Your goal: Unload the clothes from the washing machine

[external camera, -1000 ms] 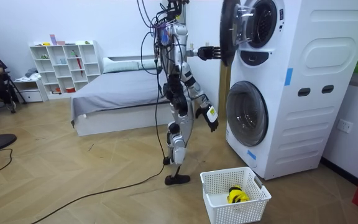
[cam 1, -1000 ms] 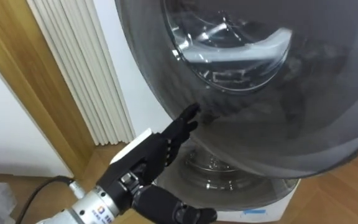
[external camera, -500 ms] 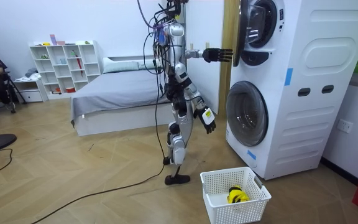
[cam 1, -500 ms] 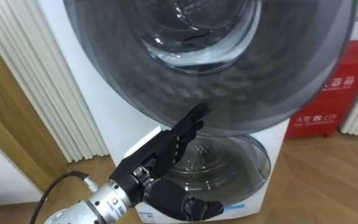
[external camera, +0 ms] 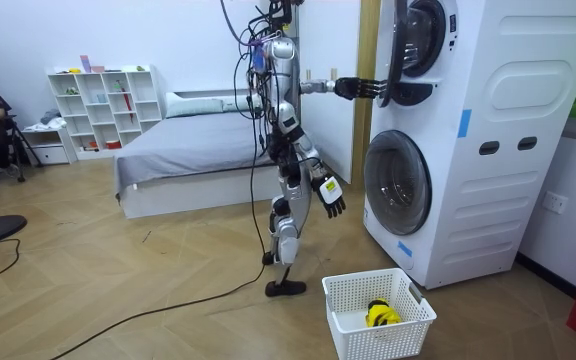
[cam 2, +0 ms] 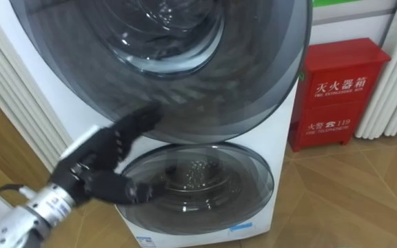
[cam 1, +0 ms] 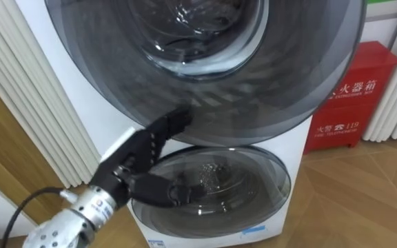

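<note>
Here two washing machines (external camera: 488,140) stand stacked, each with one round glass door, and the robot stands facing them. Its left hand (cam 1: 135,153) reaches forward, open, its straight fingers (cam 1: 173,120) laid flat against the lower edge of the upper door (cam 1: 288,69), which stands swung out from the machine's front. The lower door (cam 1: 219,189) is just below and behind this hand. Whether clothes lie behind the upper glass, above the hand, cannot be told. One red box (cam 1: 353,96) stands well to the right of the hand. The right hand (external camera: 330,197) hangs beside the robot's thigh, open. One white basket (external camera: 398,335) sits on the floor below that hand, with one yellow thing (external camera: 378,314) inside.
</note>
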You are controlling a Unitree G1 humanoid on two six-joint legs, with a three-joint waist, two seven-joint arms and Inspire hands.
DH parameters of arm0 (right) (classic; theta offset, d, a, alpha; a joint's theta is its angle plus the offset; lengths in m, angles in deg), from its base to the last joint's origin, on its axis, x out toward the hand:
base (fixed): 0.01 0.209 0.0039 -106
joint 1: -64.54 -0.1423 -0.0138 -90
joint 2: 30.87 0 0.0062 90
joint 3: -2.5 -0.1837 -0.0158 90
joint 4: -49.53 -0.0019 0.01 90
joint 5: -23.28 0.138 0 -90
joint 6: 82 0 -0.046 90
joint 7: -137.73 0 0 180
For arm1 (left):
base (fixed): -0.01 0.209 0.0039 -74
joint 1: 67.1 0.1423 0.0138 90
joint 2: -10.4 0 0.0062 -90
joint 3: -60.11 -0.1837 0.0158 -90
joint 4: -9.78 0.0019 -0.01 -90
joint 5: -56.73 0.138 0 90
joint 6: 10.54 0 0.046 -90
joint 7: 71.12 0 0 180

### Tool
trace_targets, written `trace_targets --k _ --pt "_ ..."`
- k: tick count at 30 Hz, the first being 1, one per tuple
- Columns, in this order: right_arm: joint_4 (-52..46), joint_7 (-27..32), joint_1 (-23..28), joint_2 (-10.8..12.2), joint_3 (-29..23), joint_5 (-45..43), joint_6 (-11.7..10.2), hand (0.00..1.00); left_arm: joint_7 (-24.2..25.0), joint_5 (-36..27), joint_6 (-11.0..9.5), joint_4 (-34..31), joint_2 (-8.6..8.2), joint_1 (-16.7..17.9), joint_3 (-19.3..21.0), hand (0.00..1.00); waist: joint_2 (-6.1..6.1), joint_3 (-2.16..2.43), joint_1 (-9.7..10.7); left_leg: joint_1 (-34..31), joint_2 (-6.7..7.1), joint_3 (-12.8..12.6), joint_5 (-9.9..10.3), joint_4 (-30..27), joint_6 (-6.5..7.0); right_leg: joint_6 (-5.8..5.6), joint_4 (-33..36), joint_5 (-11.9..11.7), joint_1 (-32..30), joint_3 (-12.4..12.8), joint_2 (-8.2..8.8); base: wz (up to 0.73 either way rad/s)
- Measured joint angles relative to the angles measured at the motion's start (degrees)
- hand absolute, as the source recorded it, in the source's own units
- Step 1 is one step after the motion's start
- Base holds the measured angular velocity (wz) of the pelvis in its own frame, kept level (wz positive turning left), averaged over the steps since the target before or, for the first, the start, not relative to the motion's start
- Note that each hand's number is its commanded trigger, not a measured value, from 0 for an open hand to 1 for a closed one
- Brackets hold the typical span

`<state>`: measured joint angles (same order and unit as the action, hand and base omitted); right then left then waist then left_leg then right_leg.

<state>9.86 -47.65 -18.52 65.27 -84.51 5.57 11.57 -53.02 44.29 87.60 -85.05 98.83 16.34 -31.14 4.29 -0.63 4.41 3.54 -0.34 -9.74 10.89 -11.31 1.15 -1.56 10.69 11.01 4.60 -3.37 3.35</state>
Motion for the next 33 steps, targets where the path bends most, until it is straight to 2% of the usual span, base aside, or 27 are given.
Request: trace_targets --k 4,5,7,8,13,16,18,21,23,27,29,33 --pt "-0.04 1.18 0.07 0.18 0.03 -0.09 0.01 0.0 -3.11 -3.77 0.01 4.34 0.29 -3.03 0.7 0.0 0.65 0.09 -0.16 0.27 -0.04 -0.27 0.02 0.62 -0.01 0.01 0.01 0.01 -0.29 0.37 -0.11 -0.05" --pt "-0.04 1.56 0.06 0.17 -0.02 -0.53 0.03 0.0 -4.17 -3.91 0.01 5.97 0.32 -4.24 1.64 0.0 0.85 0.14 -0.56 0.26 -0.21 -1.0 0.02 0.67 -0.02 0.03 0.16 0.0 -0.79 1.35 -0.34 -0.25" --pt "-0.08 1.53 0.13 0.17 -0.07 -0.86 0.05 0.0 -5.42 -3.96 0.04 10.26 1.08 -7.38 3.18 0.0 1.07 0.3 -0.72 0.28 -0.3 -1.13 0.02 0.67 -0.03 0.26 0.13 -0.15 -0.75 1.8 -0.53 -0.17" --pt "-0.14 1.5 0.28 0.22 -0.43 -0.87 0.05 0.0 -6.37 -3.94 0.1 12.93 2.31 -9.81 3.4 0.0 1.12 0.34 -0.57 0.34 -0.3 -1.16 0.01 0.67 -0.03 0.29 0.15 -0.18 -0.67 1.86 -0.53 -0.04" --pt "-1.82 1.41 1.44 0.37 -1.36 -1.4 0.11 0.0 -8.34 -4.3 0.19 15.62 5.2 -13.7 3.43 0.0 1.27 0.44 -0.41 0.42 -0.17 -1.42 0.01 0.56 -0.04 0.29 0.14 -0.19 -0.7 3.12 -0.5 -0.07" --pt "-2.59 0.83 1.93 0.35 -3.01 -3.38 0.34 0.0 -9.19 -4.61 0.89 15.8 7.91 -15.78 3.56 0.0 1.45 0.53 -0.64 0.45 -0.21 -1.39 0.01 0.45 -0.04 0.29 0.07 -0.19 -0.71 3.09 -0.5 0.02" --pt "-4.35 0.42 2.74 0.25 -4.68 -5.84 0.45 0.0 -10.29 -4.62 1.49 16.56 9.94 -18.07 3.76 0.0 2.14 0.48 -0.63 0.56 -0.19 -1.23 0.01 0.46 -0.04 0.29 0.13 -0.2 -0.53 3.07 -0.5 0.02" --pt "-4.38 0.42 2.7 -0.2 -5.35 -6.24 1.36 0.0 -11.35 -5.04 1.92 17.5 10.72 -19.42 3.76 0.0 3.26 0.51 -1.12 1.06 -0.17 -1.33 0.01 0.68 -0.04 0.28 0.35 -0.19 -0.34 3.25 -0.52 -0.01" --pt "-4.28 0.42 2.8 -0.58 -5.49 -5.65 1.56 0.0 -13.28 -6.33 2.91 18.34 11.73 -21.94 3.77 0.0 3.81 0.71 -1.57 1.19 -0.18 -1.21 0.01 0.9 -0.04 0.22 0.92 -0.1 -0.66 3.23 -0.6 0.0" --pt "-5.46 0.53 3.78 -0.79 -5.49 -4.9 2.33 0.0 -16.81 -9.46 3.04 18.93 14.67 -26.56 3.82 0.0 3.82 0.73 -1.86 1.43 -0.13 -1.18 0.0 0.96 -0.04 0.2 1.01 -0.02 -0.67 3.3 -0.63 0.0" --pt "-5.68 0.62 3.92 -0.78 -5.43 -4.59 2.55 0.0 -17.71 -10.57 3.04 19.01 15.47 -27.41 3.82 0.0 3.69 0.66 -1.87 1.6 -0.13 -1.21 0.0 0.96 -0.04 0.2 1.03 -0.03 -0.53 3.33 -0.63 0.0" --pt "-6.41 1.02 4.29 -0.79 -5.36 -4.66 2.98 0.0 -18.01 -11.9 3.03 18.87 15.61 -27.45 3.83 0.0 3.84 0.78 -2.03 1.54 -0.15 -1.25 0.0 0.93 -0.04 0.21 1.04 -0.03 -0.63 3.3 -0.64 0.0"
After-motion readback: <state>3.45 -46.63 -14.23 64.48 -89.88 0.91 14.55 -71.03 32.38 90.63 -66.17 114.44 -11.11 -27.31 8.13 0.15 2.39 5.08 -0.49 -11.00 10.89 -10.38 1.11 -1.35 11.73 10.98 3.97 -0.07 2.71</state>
